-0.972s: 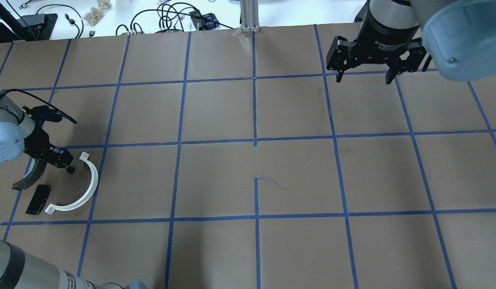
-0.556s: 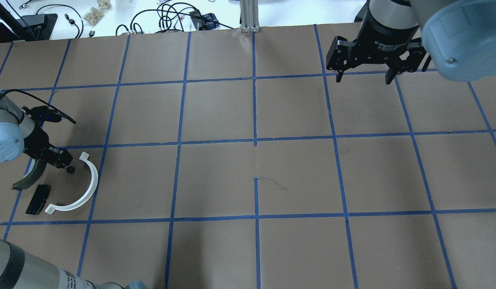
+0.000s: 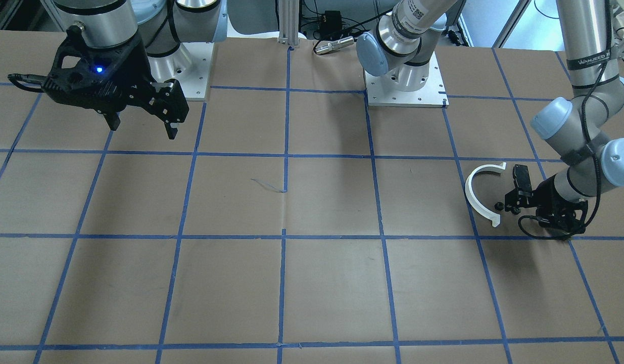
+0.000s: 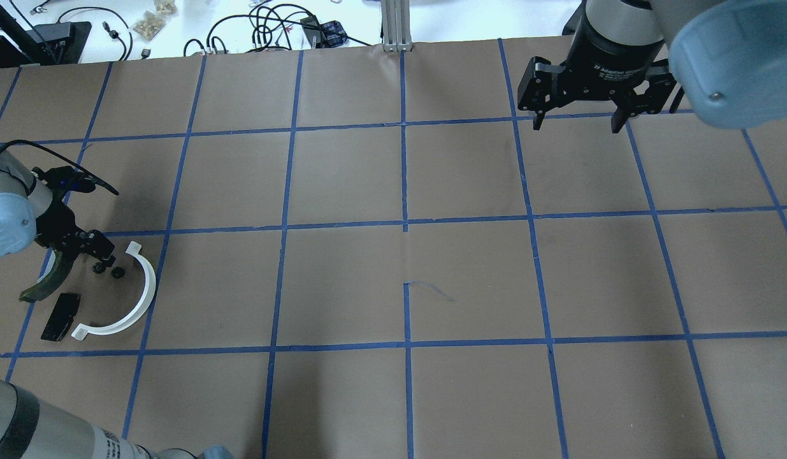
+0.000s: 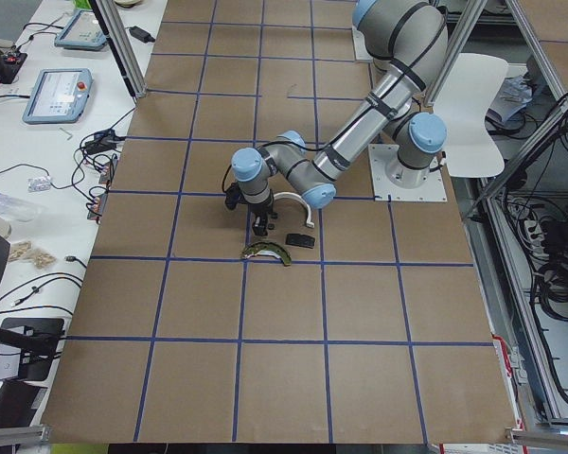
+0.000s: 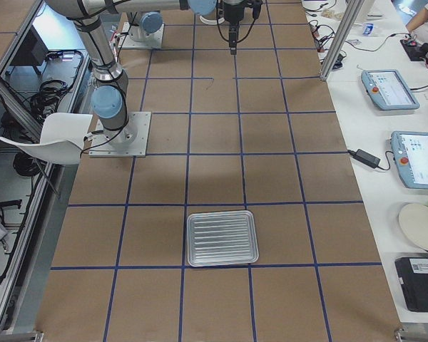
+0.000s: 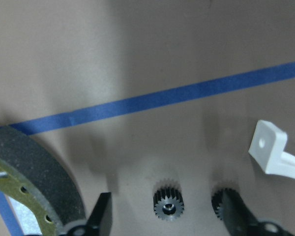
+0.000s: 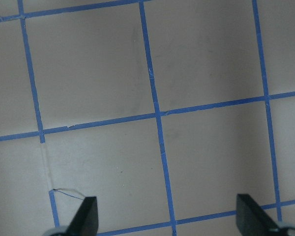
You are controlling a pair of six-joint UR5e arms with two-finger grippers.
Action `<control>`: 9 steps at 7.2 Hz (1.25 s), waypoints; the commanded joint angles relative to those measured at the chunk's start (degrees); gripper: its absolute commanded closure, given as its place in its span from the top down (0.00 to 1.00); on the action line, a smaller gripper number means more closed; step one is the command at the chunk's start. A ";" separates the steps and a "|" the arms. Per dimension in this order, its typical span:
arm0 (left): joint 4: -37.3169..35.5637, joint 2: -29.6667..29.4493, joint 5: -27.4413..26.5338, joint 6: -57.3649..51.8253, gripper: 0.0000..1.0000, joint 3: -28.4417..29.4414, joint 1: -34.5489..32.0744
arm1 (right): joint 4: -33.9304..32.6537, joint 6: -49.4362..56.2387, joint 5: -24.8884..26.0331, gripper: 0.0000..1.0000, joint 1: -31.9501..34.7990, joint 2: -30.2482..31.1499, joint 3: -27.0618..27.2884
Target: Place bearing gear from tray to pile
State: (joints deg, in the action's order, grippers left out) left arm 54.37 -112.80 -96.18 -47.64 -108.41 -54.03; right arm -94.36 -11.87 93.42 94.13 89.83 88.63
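Two small black toothed gears lie on the paper inside the pile. One bearing gear (image 7: pixel 168 205) (image 4: pixel 100 268) sits free between the spread fingers of my open left gripper (image 7: pixel 164 199) (image 4: pixel 102 260) (image 3: pixel 514 202). The other gear (image 7: pixel 222 200) (image 4: pixel 117 272) rests beside the right finger. Around them are the white half-ring arc (image 4: pixel 141 299) (image 3: pixel 474 194), the black pad (image 4: pixel 60 316) (image 3: pixel 521 177) and the dark olive shoe (image 4: pixel 46 284) (image 7: pixel 34 167). The silver tray (image 6: pixel 222 237) shows nothing in it. My right gripper (image 4: pixel 575 124) (image 3: pixel 140 126) (image 8: pixel 169 219) hangs open and holds nothing, far from the pile.
Brown paper with a blue tape grid covers the table (image 4: pixel 406 280). Cables and small items lie beyond its far edge (image 4: pixel 259 29). Both robot bases (image 3: pixel 405 86) stand at the near side. Pendants and a plate sit on a side bench (image 6: pixel 414 157).
The left gripper, shut low over the pile before, has opened and drawn back a little. A second small gear now shows on the paper. The right arm has not moved.
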 commanded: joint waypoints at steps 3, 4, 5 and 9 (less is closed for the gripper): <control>11.67 6.95 0.99 6.45 0.85 6.61 -1.50 | -0.03 0.00 -0.08 1.00 0.00 0.00 -0.04; 17.29 9.59 2.82 9.73 0.92 9.24 -3.43 | -0.03 0.00 -0.08 1.00 0.00 0.08 -0.04; 23.18 12.05 2.92 16.11 0.96 12.40 -6.66 | -0.03 0.00 0.01 1.00 0.00 0.00 -0.04; 34.75 20.41 6.88 45.36 1.00 16.05 -29.58 | -0.03 0.00 -0.08 1.00 0.00 0.08 -0.04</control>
State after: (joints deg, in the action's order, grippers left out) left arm 87.66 -94.38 -89.82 -11.28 -91.92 -76.38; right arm -94.40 -11.86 93.34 94.13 89.87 88.61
